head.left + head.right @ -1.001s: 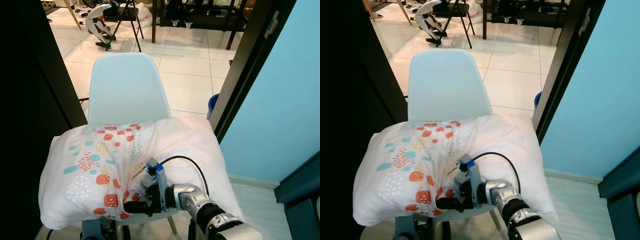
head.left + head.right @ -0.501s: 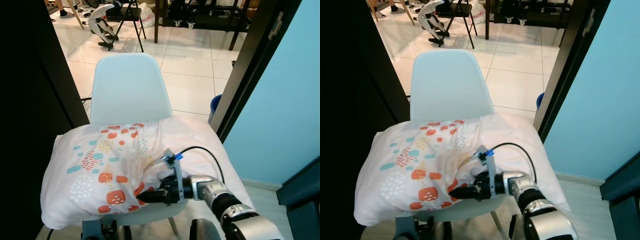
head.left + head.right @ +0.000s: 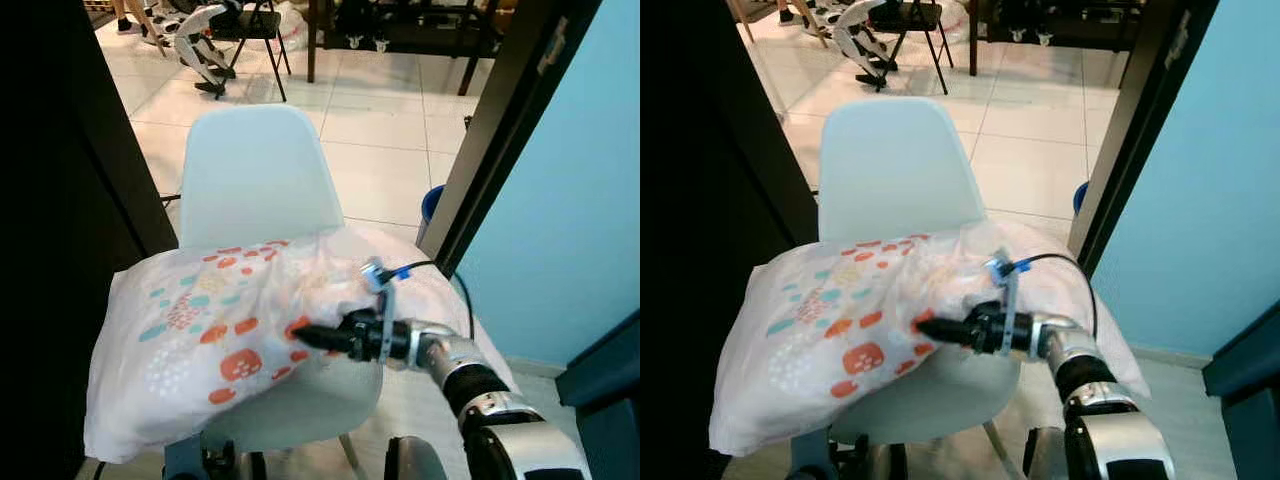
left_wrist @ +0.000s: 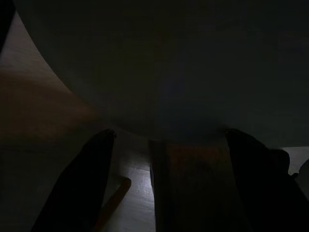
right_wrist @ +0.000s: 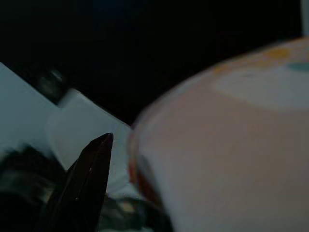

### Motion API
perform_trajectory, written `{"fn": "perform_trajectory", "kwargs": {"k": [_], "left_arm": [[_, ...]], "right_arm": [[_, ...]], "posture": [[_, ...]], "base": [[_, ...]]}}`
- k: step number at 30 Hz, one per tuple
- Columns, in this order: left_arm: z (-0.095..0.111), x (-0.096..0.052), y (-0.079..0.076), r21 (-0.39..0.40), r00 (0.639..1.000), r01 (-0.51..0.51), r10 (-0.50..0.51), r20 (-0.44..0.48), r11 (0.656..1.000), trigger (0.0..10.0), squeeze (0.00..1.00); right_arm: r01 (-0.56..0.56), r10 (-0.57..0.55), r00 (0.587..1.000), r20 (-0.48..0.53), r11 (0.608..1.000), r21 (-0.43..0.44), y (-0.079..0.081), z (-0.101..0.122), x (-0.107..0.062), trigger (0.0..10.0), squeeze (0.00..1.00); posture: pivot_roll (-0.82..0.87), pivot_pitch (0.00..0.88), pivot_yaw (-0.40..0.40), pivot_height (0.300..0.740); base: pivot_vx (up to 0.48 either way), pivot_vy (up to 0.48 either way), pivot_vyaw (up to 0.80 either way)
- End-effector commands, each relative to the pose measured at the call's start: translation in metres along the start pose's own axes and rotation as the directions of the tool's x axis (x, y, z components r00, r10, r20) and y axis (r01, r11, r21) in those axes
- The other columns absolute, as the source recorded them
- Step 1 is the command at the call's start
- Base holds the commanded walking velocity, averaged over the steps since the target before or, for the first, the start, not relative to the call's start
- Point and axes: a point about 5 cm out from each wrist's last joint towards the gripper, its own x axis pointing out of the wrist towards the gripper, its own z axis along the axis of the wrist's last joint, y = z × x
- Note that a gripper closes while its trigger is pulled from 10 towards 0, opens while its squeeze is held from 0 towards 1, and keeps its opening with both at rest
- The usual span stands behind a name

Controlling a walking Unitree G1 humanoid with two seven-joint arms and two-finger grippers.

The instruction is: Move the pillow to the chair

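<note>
Left eye view, nearest thing first: the right arm (image 3: 470, 375) comes in from the bottom right, silver with a black cable looping over it, and its right pincer (image 3: 305, 334) is pressed into the front edge of the pillow (image 3: 200, 340). The black fingers look spread apart against the fabric right at an orange patch, so I'd call it open against the pillow. In the right wrist view one dark finger (image 5: 82, 183) sits beside a big blurry pale bulge with orange and teal marks, which is the pillow up close.

The pillow is white with orange, teal and yellow spots on its left half and plain white on the right. It lies across the seat of the white chair (image 3: 255, 165), sagging over the left edge and front (the fabric is bunched up where the pincer presses it). The chair's backrest stands upright just behind it.

The left wrist view is very dark. Two black fingers (image 4: 82, 188) of the left pincer (image 4: 164, 186) show spread well apart, so open, under a big rounded pale surface, with what looks like a wooden leg between them. Can't make out more there.

Left of the chair is a dark wall or door, to the right a dark door frame (image 3: 500, 140) and a light blue wall (image 3: 580, 200). Just past the frame a bit of a blue bin (image 3: 428, 205) peeks out. Further back it's white tiled floor (image 3: 370, 130), a black folding chair (image 3: 250, 35) and dark furniture legs.
</note>
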Motion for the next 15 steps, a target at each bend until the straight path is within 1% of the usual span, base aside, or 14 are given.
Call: {"fn": "perform_trajectory", "kwargs": {"k": [1,2,4,5,6,7,9,11,15], "left_arm": [[-0.078,-0.028,0.000,-0.030,0.938,-0.024,0.012,-0.345,0.999,10.0,0.00],[-0.078,-0.028,0.000,-0.030,0.938,-0.024,0.012,-0.345,0.999,10.0,0.00],[-0.078,-0.028,0.001,-0.026,0.938,-0.023,0.013,-0.346,0.999,10.0,0.00],[-0.078,-0.028,0.001,-0.026,0.938,-0.023,0.013,-0.346,0.999,10.0,0.00],[-0.077,-0.027,0.003,-0.021,0.939,-0.024,0.015,-0.345,0.999,10.0,0.00],[-0.076,-0.027,0.004,-0.020,0.939,-0.025,0.016,-0.344,0.999,10.0,0.00],[-0.076,-0.027,0.005,-0.019,0.939,-0.026,0.017,-0.344,0.999,10.0,0.00],[-0.075,-0.027,0.005,-0.017,0.939,-0.025,0.017,-0.345,1.000,10.0,0.00],[-0.076,-0.027,0.004,-0.014,0.938,-0.022,0.015,-0.347,1.000,10.0,0.00]], "right_arm": [[-0.086,0.089,0.990,0.109,0.996,-0.029,0.007,0.020,0.003,10.0,0.00],[-0.086,0.089,0.990,0.109,0.996,-0.029,0.007,0.020,0.003,10.0,0.00],[-0.088,0.092,0.984,0.153,0.995,-0.035,0.007,0.025,0.002,10.0,0.00],[-0.088,0.092,0.984,0.153,0.995,-0.035,0.007,0.025,0.002,10.0,0.00],[-0.043,0.049,0.978,0.201,0.999,-0.034,0.005,0.029,-0.001,10.0,0.00],[-0.018,0.026,0.973,0.230,0.999,-0.035,0.003,0.032,-0.003,10.0,0.00],[-0.005,0.013,0.968,0.249,0.999,-0.035,0.003,0.034,-0.005,10.0,0.00],[-0.013,0.020,0.949,0.314,1.000,-0.023,0.004,0.043,-0.010,10.0,0.00],[-0.002,0.011,0.949,0.316,1.000,-0.028,0.005,0.046,-0.015,10.0,0.00]], "posture": [[0.04,0.157,-0.051,0.595],[0.04,0.157,-0.051,0.595],[0.04,0.159,-0.050,0.595],[0.04,0.159,-0.050,0.595],[0.04,0.160,-0.052,0.595],[0.04,0.160,-0.052,0.595],[0.04,0.160,-0.052,0.595],[0.04,0.161,-0.055,0.595],[0.03,0.154,-0.056,0.595]], "base": [[0.000,0.000,0.00],[0.000,0.000,0.00],[0.000,0.000,0.00],[0.000,0.000,0.00],[0.000,0.000,0.00],[0.000,0.000,0.00],[0.000,0.000,0.00],[0.000,0.000,0.00],[0.000,0.000,0.00]]}}
